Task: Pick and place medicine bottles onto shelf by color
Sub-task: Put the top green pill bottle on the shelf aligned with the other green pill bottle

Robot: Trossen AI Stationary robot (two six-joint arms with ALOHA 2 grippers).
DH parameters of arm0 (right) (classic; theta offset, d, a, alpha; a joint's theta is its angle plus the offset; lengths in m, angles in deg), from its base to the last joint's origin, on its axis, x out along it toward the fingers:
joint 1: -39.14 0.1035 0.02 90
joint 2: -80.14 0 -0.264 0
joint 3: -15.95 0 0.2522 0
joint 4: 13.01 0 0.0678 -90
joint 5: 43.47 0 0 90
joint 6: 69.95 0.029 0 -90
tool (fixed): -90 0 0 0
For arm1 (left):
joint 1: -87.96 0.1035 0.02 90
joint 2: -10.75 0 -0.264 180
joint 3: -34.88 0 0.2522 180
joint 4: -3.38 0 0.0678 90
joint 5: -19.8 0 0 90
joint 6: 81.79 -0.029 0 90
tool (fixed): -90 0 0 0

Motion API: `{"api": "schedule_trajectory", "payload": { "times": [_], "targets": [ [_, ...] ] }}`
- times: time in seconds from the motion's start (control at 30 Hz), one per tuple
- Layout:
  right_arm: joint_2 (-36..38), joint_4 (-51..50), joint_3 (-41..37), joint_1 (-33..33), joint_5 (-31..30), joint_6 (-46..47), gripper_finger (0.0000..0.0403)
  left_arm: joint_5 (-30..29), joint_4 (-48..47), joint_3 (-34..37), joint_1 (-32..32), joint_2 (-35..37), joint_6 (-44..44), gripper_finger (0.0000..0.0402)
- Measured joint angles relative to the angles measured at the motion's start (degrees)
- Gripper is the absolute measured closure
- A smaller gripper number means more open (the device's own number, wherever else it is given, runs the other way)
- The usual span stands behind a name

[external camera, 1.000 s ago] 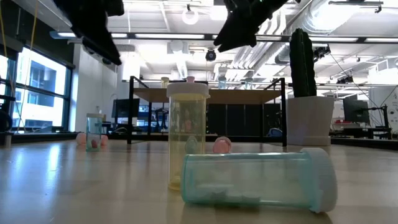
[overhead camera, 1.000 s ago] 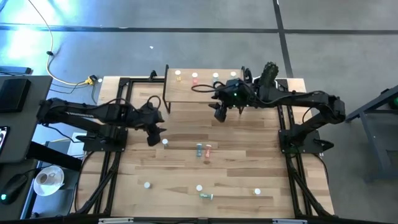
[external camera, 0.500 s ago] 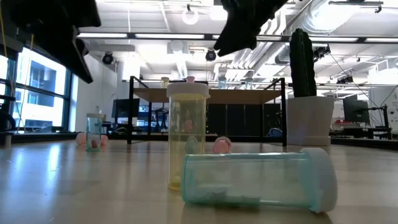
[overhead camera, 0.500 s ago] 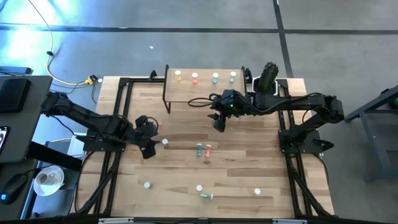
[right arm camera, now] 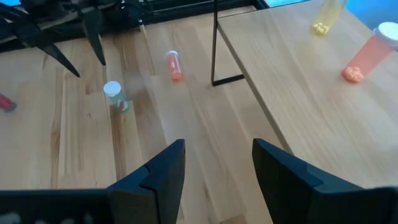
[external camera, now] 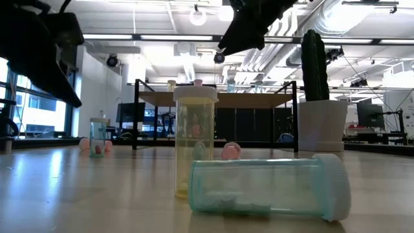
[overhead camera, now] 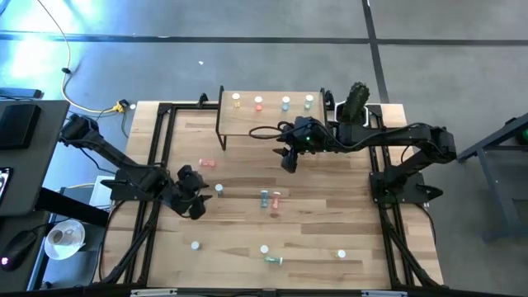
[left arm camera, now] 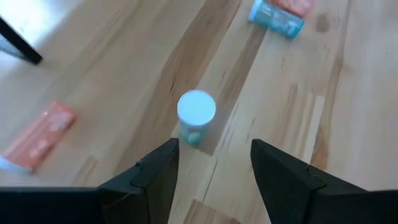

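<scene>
Left gripper (overhead camera: pixel 192 200) hangs with its fingers apart, empty, just beside my upright green bottle (overhead camera: pixel 219 190), well in front of the shelf (overhead camera: pixel 247 122). Right gripper (overhead camera: pixel 289 162) hovers near the shelf's front edge, fingers apart, holding nothing.

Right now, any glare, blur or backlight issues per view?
High view: blue-white glare in the top left corner; table evenly lit. Low view: bright ceiling lights and windows backlight both arms into silhouettes; the lying green bottle is sharp enough. Left wrist view: soft; the upright white-capped bottle and the lying pink bottle look blurred. Right wrist view: clear, slight haze around the upright bottle.
</scene>
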Motion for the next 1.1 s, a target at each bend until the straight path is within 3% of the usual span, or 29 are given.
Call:
{"api": "schedule_trajectory", "payload": {
  "times": [0.6, 0.87, 1.1],
  "targets": [
    [0.02, 0.0, 0.0, -0.04, -0.02, 0.0, 0.0224, -3.99, 24.6, 16.5, -1.43, -0.07, 1.73, 0.0213],
    [0.02, 0.3, 0.0, -0.04, -0.02, 0.0, 0.0224, -4.6, 31.08, 18.03, 0.2, -3.66, -5.23, 0.0213],
    [0.02, 1.22, 0.0, -0.04, -0.02, -0.04, 0.0224, -4.15, 36.52, 18.06, 2.17, -10.18, -6.15, 0.0213]
  ]
}}
